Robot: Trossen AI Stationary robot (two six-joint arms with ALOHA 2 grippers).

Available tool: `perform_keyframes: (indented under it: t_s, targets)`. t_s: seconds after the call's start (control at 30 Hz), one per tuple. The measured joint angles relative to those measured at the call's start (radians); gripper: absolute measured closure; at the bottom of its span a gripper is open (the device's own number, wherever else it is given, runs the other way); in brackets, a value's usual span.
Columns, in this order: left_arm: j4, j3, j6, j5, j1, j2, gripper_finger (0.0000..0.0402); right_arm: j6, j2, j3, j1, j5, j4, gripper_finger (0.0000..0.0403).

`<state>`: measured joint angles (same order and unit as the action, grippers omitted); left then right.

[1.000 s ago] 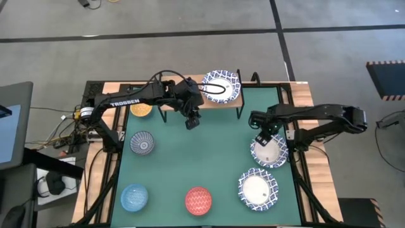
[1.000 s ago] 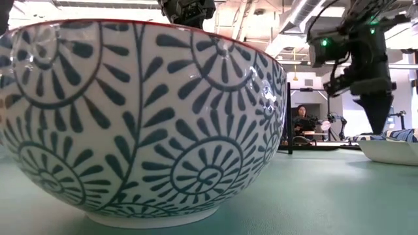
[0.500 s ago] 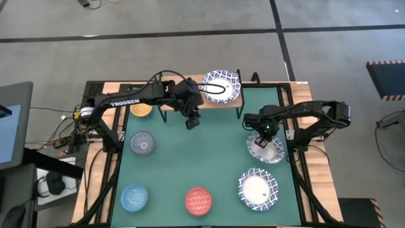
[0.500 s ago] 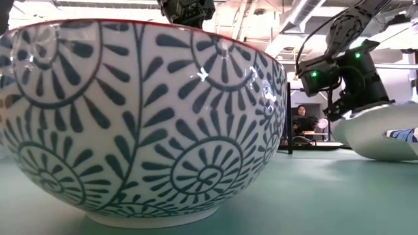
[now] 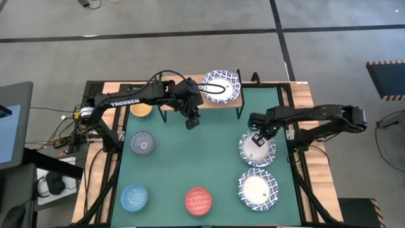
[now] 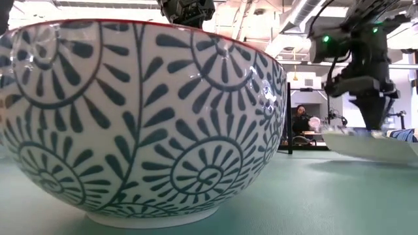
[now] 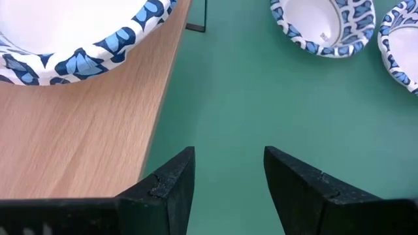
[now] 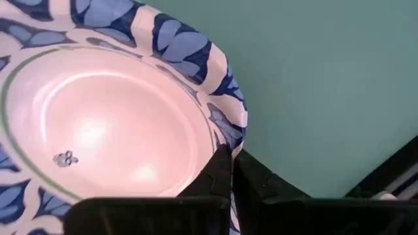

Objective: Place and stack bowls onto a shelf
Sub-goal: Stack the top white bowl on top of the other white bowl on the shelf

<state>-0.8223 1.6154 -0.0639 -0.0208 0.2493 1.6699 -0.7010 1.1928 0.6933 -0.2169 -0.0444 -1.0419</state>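
Note:
A white bowl with a blue lattice rim [image 5: 256,152] is at the table's right, with my right gripper [image 5: 258,138] shut on it. A second such bowl [image 5: 257,190] rests on its base nearer the front edge. A third [image 5: 220,85] stands on the light-wood shelf [image 5: 171,104] at the far edge. My left gripper [image 7: 228,176] hangs open over the green table beside the shelf's near edge and holds nothing. The yellow-orange [image 5: 140,109], grey-patterned [image 5: 142,143], light blue [image 5: 134,197] and red [image 5: 198,201] bowls stand at the left and front. My right gripper pinches the bowl's rim [image 8: 230,134] on its far side, one finger [image 8: 215,173] inside the bowl and the other outside. The fingers come from above, pointing down. The bowl [image 6: 369,145] sits slightly tilted; whether it is clear of the table I cannot tell.
The shelf's black legs [image 5: 239,114] stand on the table's far part. The grey-patterned bowl [image 6: 144,117] fills the low view close to the camera. A person [image 6: 302,121] sits far off in the room. Bare green table [image 5: 215,158] lies between the two arms.
My right gripper has shut on the rim of the white bowl with the blue rim. It tipped the bowl up steeply, and now holds it lower and nearer level. The bowl has shifted toward the table's left.

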Motion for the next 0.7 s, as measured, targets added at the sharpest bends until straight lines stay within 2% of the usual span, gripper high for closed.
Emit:
perform_keyframes:
  t_s: [0.2,0.3,0.7]
  targets:
    - [0.000,0.000,0.000,0.000,0.000,0.000,0.0235,-0.109,-0.128,0.003,0.030,0.027,0.072,0.0381]
    - [-0.002,0.000,0.000,0.000,0.000,0.000,0.0235,-0.112,-0.164,0.028,0.034,0.027,0.103,0.0381]
    - [0.002,0.000,-0.071,-0.019,0.000,0.000,0.0235,-0.053,-0.138,0.089,0.024,-0.007,0.179,0.0381]
